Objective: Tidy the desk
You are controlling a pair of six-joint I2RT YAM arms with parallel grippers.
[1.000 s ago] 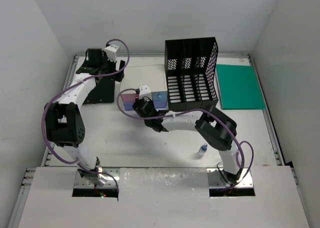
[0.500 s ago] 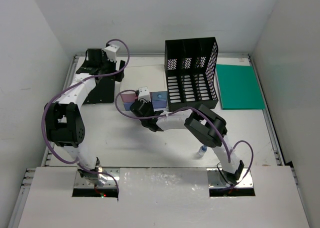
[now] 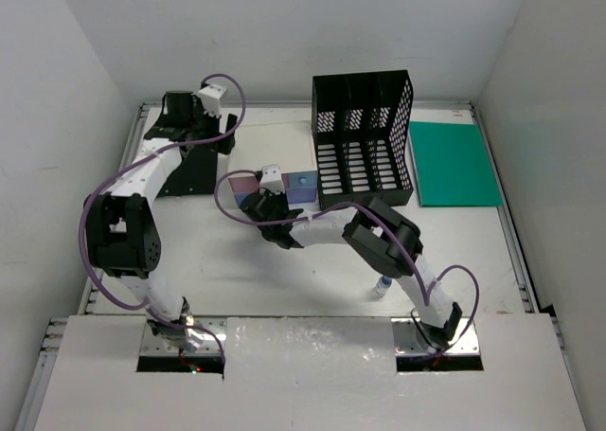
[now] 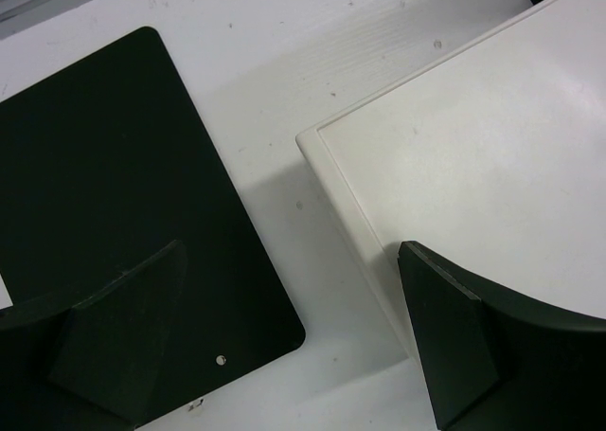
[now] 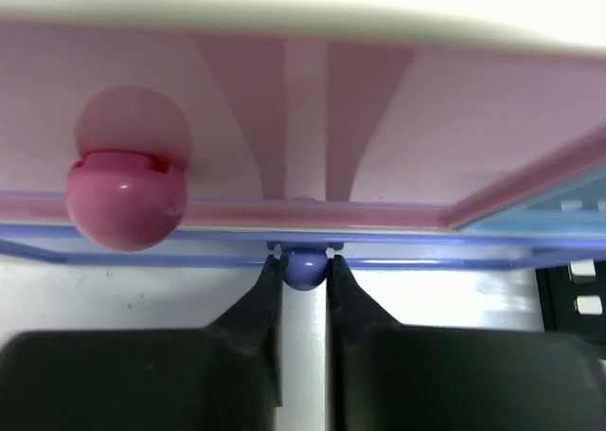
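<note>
Right elbow (image 3: 383,237) has swung toward 9 o'clock; from above, the bench (image 3: 237,270) lies long 9-to-3 beneath both arms. Left wrist: left claw (image 4: 289,298) spread over a black mat (image 4: 114,166). Right wrist: right claw (image 5: 303,262) pinching the purple knob (image 5: 304,272) of the drawer box (image 5: 379,118).

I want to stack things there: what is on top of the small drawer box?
Nothing lies on the drawer box's visible white top; the open left gripper's finger covers one part.

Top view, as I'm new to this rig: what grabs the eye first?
The tall black mesh file rack stands at the desk's far middle, a green sheet flat to its right. Left of it, the right hand pinches a small purple knob on the pink-and-blue drawer box.
</note>
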